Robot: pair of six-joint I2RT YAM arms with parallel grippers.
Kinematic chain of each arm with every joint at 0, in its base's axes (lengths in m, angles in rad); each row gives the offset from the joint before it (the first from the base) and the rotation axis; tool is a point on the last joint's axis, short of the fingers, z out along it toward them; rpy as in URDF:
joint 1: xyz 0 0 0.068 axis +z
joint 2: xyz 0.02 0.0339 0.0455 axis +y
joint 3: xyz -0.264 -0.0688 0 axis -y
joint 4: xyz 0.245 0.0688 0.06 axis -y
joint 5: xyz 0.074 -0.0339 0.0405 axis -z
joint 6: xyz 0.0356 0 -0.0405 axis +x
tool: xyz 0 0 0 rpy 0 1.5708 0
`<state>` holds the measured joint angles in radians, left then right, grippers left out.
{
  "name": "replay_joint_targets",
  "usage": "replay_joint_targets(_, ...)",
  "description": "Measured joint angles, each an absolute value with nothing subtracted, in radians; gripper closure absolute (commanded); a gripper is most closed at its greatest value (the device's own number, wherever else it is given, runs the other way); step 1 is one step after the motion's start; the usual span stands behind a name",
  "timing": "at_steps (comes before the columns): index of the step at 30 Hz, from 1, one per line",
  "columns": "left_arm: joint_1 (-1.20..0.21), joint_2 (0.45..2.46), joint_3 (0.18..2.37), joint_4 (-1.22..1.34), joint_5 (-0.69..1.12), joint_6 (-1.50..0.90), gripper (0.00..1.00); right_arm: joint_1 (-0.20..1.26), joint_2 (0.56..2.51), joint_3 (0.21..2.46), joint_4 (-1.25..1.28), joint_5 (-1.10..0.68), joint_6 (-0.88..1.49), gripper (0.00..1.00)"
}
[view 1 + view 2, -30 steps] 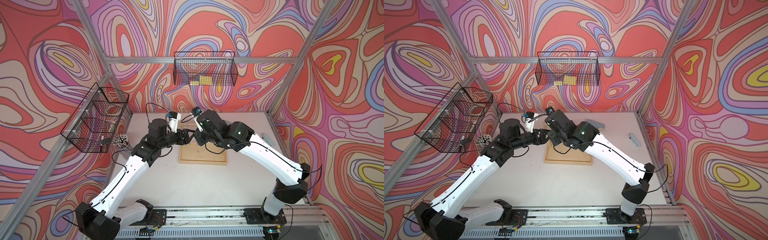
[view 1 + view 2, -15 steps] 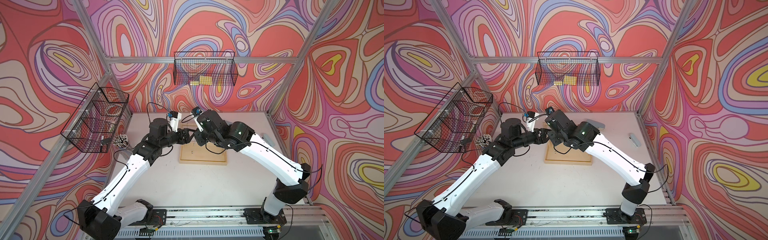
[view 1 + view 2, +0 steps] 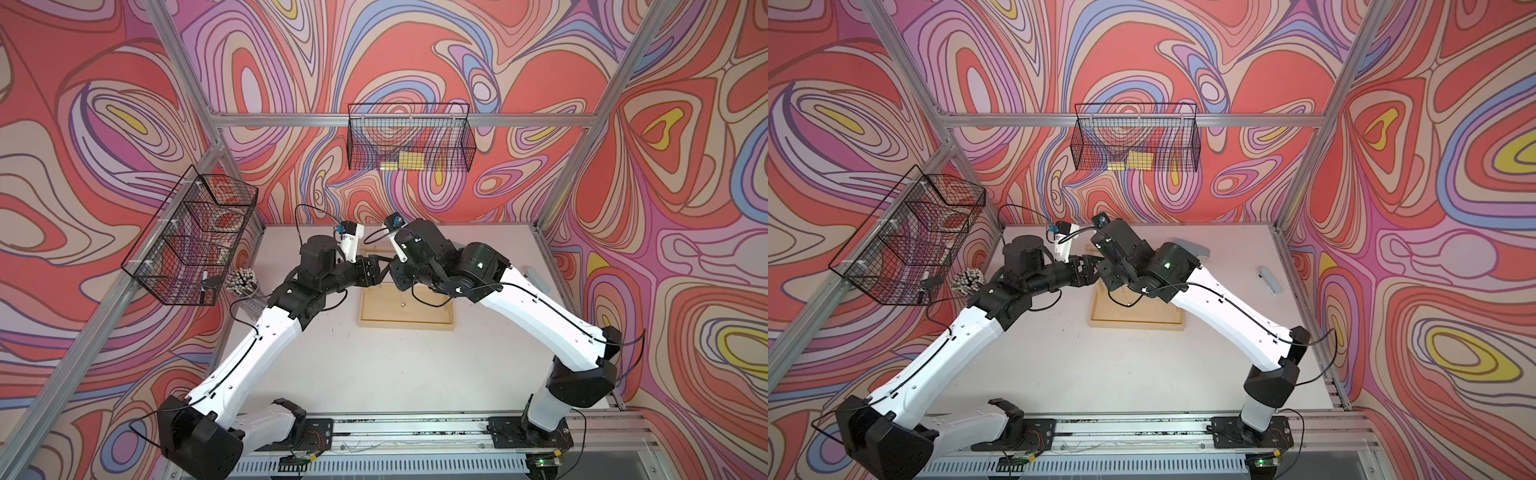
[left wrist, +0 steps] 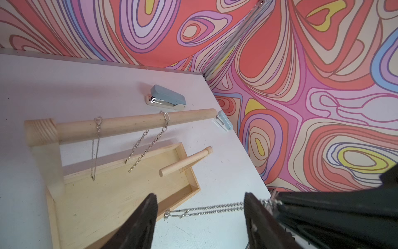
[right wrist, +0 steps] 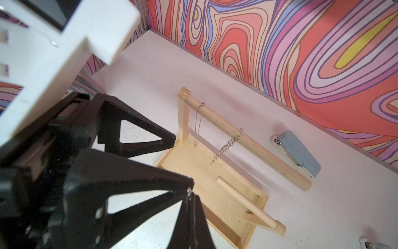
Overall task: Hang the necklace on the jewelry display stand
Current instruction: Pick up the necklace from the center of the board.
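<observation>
Necklace of silver beads [image 4: 206, 210] hangs pinched in the right claw [image 5: 190, 194], passing between the partly open left claw [image 4: 200, 195]; pale wooden stand's round crossbar [image 4: 133, 127] lies beyond and below.

The necklace [image 4: 204, 210] is up in the air: a fine silver bead chain, doubled into two strands and running straight. One end is pinched in the closed right gripper [image 5: 190, 194], and the clasp end hangs free well below the parted fingers of the left gripper [image 4: 200, 194]. Below it the jewelry display stand [image 4: 133, 125] stands upright on the white table [image 3: 374, 365]. It is pale raw wood with a rimmed tray base [image 3: 405, 318]. Its round top crossbar [image 5: 247, 142] carries a thin chain [image 4: 95, 148] and a chunky link chain [image 4: 155, 140].
</observation>
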<state>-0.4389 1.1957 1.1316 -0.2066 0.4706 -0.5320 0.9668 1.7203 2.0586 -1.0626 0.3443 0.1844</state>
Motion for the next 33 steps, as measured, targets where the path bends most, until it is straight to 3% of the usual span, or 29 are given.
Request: replay_joint_targets(33,-0.447,1.207,1.104,-0.183,0.471,-0.554,0.33,0.957,1.72,2.062,-1.062,0.34,0.188,1.0)
